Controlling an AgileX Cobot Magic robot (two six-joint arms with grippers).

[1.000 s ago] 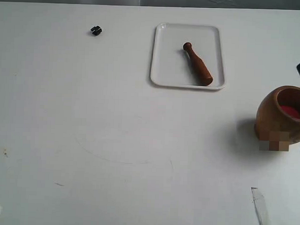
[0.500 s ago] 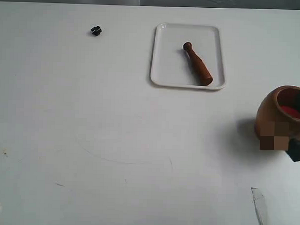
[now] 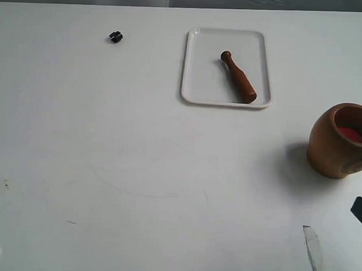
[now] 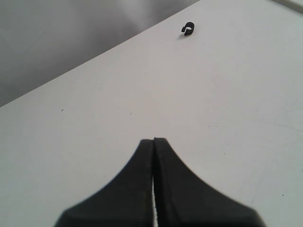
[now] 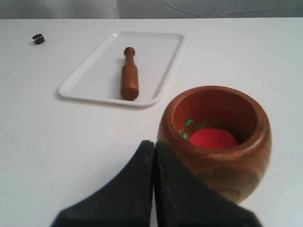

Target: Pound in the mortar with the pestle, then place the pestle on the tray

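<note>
The light-brown wooden mortar [image 3: 339, 140] stands at the right edge of the table, red showing inside [image 5: 213, 138]. Inside the white tray [image 3: 198, 82] at the back centre, the reddish-brown pestle [image 3: 237, 77] lies flat; the right wrist view also shows the pestle [image 5: 129, 74] on the tray [image 5: 94, 80]. My right gripper [image 5: 154, 143] is shut and empty, raised above the table in front of the mortar and clear of it; only a dark bit of that arm [image 3: 361, 208] shows at the right edge. My left gripper [image 4: 154, 140] is shut, empty, over bare table, out of the exterior view.
A tiny black object [image 3: 115, 36] lies at the back left of the white table, also seen as a small clip [image 4: 188, 29] in the left wrist view. The table's far edge [image 3: 84, 4] meets a grey wall.
The right arm has drawn back from the mortar toward the lower right edge of the exterior view. Mortar, pestle and tray have not moved.
</note>
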